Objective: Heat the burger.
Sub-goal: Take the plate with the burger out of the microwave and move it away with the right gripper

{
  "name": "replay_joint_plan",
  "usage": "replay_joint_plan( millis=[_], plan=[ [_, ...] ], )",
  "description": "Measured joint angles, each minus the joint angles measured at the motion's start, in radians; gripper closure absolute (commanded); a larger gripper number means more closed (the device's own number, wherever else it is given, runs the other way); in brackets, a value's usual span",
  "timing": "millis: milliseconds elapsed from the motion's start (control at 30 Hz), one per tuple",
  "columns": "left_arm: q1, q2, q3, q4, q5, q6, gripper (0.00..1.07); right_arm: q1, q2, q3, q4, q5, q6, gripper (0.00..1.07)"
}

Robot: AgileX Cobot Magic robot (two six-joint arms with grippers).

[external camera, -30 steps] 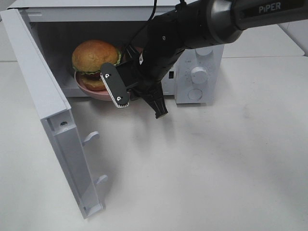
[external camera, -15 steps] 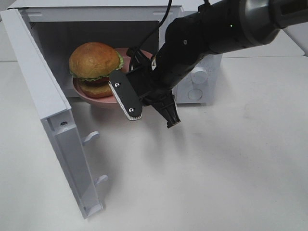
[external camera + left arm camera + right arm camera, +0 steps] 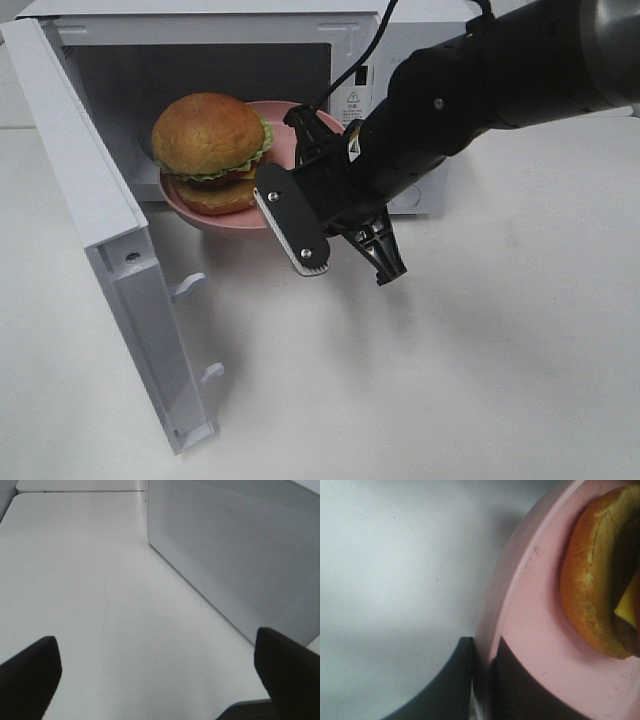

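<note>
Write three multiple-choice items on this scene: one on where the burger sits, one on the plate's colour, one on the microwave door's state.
1. The burger sits on:
A. the table
B. the plate
C. the microwave's roof

2. The plate is:
A. pink
B. blue
C. white

3. The microwave door is:
A. shut
B. removed
C. swung open

Key: 1 B, the bun rests on the plate that the right end effector pinches by its rim; 2 A, the rim is pink in both views; 3 C, the door stands out from the microwave, its cavity exposed.
</note>
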Motion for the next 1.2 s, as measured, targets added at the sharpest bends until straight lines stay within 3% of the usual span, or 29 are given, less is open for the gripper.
replay_joint_plan(
  millis=[667, 1200],
  plan=[
    [0.0, 0.0, 0.0, 0.0, 0.0, 0.0, 0.06, -0.01, -0.212, 0.272, -0.001, -0.073, 0.007, 1.07],
    [0.0, 0.0, 0.0, 0.0, 0.0, 0.0, 0.06, -0.01, -0.503, 0.527, -0.001, -0.069, 0.034, 1.07]
  ],
)
